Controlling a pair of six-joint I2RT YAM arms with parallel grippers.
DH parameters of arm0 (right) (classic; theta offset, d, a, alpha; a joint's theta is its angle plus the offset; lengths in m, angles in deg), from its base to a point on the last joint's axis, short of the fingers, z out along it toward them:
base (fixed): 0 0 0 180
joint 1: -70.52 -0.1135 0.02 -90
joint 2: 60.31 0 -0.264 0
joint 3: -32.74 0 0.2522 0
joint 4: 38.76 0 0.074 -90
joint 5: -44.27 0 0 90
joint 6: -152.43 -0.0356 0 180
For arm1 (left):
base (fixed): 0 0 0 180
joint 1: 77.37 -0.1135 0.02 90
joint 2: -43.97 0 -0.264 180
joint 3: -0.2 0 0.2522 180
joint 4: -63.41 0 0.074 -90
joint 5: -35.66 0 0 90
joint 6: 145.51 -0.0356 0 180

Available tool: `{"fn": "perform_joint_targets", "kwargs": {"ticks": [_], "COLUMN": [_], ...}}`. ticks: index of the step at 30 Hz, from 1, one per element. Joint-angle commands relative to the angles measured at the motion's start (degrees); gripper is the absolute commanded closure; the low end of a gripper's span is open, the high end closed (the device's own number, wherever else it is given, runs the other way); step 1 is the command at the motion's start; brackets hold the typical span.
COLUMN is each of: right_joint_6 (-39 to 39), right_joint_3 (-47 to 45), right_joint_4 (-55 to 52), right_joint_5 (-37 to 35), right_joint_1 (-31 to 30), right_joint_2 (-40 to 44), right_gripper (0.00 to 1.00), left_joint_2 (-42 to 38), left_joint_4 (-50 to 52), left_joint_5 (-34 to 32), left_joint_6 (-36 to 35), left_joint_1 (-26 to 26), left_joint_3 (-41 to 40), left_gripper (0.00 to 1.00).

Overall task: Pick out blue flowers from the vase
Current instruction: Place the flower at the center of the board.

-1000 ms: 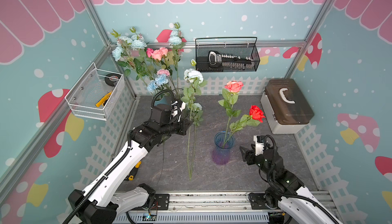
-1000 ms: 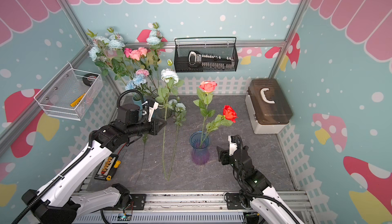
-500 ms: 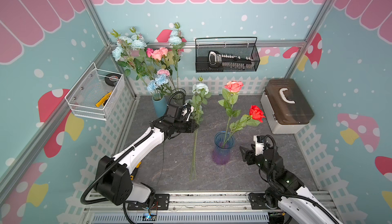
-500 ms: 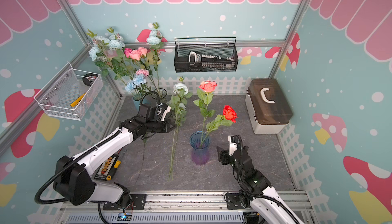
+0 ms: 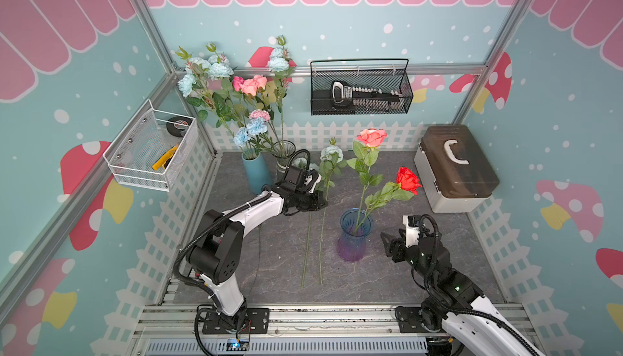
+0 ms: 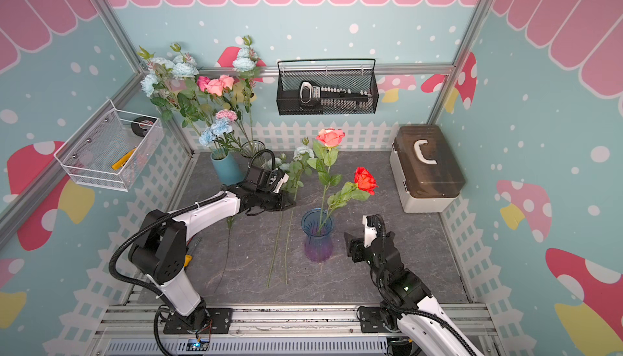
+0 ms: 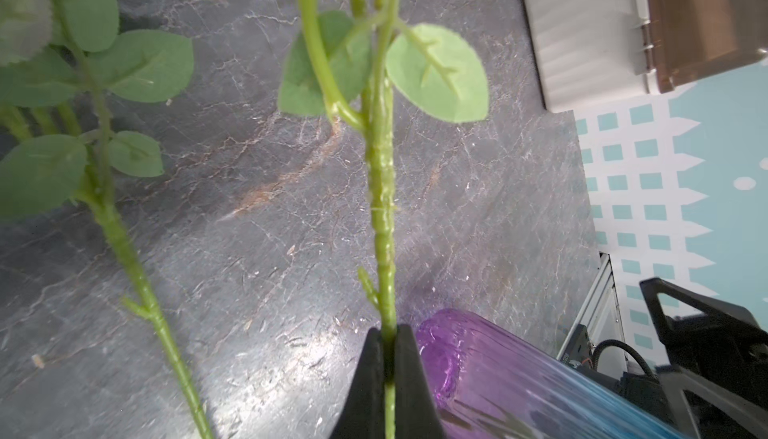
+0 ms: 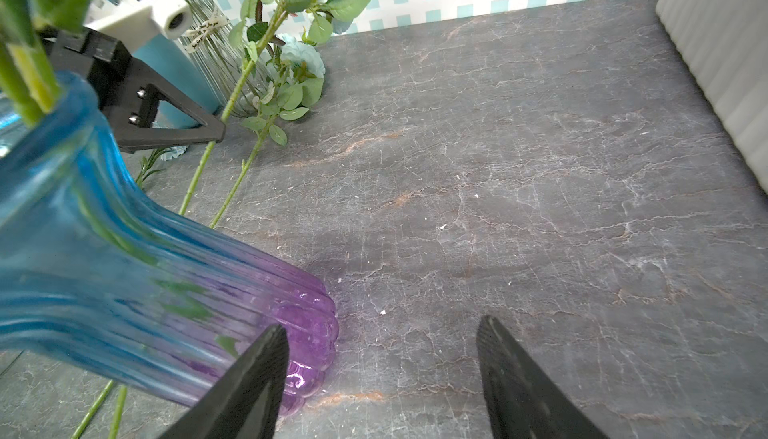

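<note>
Left wrist view: left gripper [image 7: 388, 341] clamped on a blue flower stem [image 7: 382, 192], low over centre of counter [image 7: 249, 167] beside laid-out stems [image 7: 120, 237], likely for release. Right gripper [image 8: 382, 324]: jaws wide, empty, beside the blue-purple vase [image 8: 124, 270], probably as steadying guard.

Left arm [image 5: 256, 209] and right arm [image 5: 488, 317] — white shells, chunky black joints, ribbed black cables — left end effector [image 8: 220, 129] is black with silver screws.

Left pincer [image 7: 388, 333] clamped, right pincer [image 8: 380, 324] agape
</note>
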State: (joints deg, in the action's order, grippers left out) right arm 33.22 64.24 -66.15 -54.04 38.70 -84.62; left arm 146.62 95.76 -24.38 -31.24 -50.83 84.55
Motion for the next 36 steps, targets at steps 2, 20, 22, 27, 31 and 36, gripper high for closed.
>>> {"fn": "perform_joint_targets", "kwargs": {"ticks": [2,20,22,27,31,36], "right_joint_6": [-0.2,-0.2,-0.2,0.2,0.3,-0.3], "right_joint_3": [-0.4,-0.6,-0.5,0.0,1.1,5.0], "right_joint_4": [0.9,0.9,0.9,0.5,-1.4,-9.4], "right_joint_5": [0.0,0.2,0.2,0.8,2.6,3.7], "right_joint_1": [0.3,0.2,0.2,0.3,0.2,0.2], "right_joint_2": [0.1,0.3,0.3,0.3,2.8,7.4], "right_gripper": [0.29,0.30,0.30,0.35,0.37,0.39], "left_joint_2": [4.4,12.3,12.2,9.5,6.4,-2.9], "left_joint_4": [-1.4,3.9,3.9,2.6,2.3,-4.3], "left_joint_5": [-1.2,-5.5,-5.5,-5.9,-7.8,-13.0], "left_joint_6": [0.8,-0.8,-0.7,0.1,1.7,3.1], "left_joint_1": [-0.4,-2.5,-2.5,-2.2,-2.2,0.4], "left_joint_3": [3.8,7.6,7.2,5.1,4.5,0.0], "left_gripper": [1.00,0.94,0.88,0.74,0.67,0.56]}}
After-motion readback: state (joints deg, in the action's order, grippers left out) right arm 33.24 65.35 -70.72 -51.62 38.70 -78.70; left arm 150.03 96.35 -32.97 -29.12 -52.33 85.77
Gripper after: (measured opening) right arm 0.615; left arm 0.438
